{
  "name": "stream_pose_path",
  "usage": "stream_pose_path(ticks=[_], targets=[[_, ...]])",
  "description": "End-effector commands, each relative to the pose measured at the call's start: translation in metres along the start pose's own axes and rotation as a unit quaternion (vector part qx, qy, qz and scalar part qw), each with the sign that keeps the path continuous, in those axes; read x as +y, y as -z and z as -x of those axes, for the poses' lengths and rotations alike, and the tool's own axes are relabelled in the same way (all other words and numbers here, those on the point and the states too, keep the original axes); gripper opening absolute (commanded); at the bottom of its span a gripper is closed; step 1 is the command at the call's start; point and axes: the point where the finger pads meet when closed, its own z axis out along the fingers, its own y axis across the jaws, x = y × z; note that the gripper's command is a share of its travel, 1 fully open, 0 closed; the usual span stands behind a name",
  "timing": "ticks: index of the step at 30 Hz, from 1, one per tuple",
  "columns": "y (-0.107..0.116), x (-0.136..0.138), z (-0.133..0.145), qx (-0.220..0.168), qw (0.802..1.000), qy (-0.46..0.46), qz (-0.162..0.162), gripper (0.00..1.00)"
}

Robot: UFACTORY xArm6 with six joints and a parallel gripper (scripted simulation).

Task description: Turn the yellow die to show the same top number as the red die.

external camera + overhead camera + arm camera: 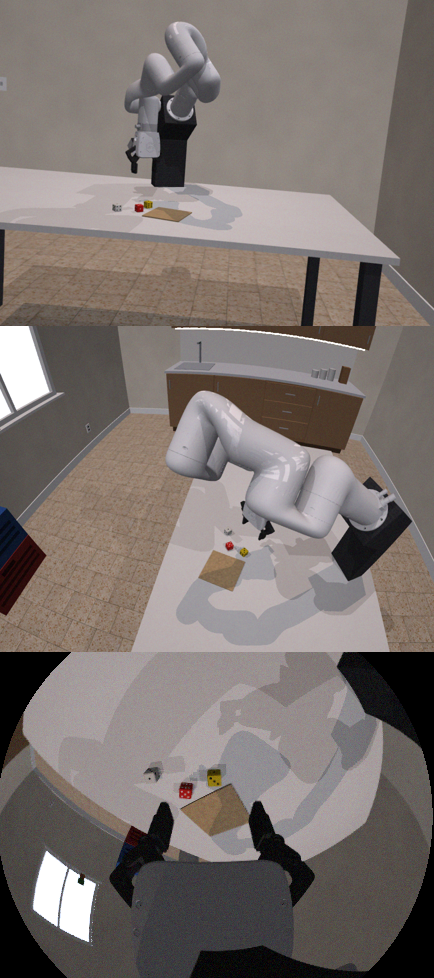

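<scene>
The gripper [253, 522] [143, 169] [210, 811], its fingers spread apart, is held above the table [168, 599] [280, 217] [75, 707]; the yellow die [244, 552] [148, 204] [214, 778] is seated off the mat [222, 570] [167, 214] [216, 811].

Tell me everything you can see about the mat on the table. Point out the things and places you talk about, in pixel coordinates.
The mat [221, 570] [167, 214] [217, 811] is a thin, tan-brown, roughly square sheet with straight edges and a faintly mottled surface, perhaps cork or board. It lies flat on the white table [168, 624] [280, 224] [165, 702], with part of its top in shadow. One corner points close to the yellow die [243, 552] [148, 204] [214, 777], with a small gap between. Only the table appears to touch it.
</scene>
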Motion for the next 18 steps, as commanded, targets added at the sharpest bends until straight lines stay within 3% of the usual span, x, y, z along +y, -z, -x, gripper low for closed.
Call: stream_pose_path(ticks=[1,11,18], targets=[[0.017,-0.001,0.0,0.0,1.0,-0.001,0.006,1.0],[0.017,-0.001,0.001,0.0,1.0,0.0,0.006,1.0],[0.01,0.004,0.031,0.0,1.0,0.03,0.006,1.0]])
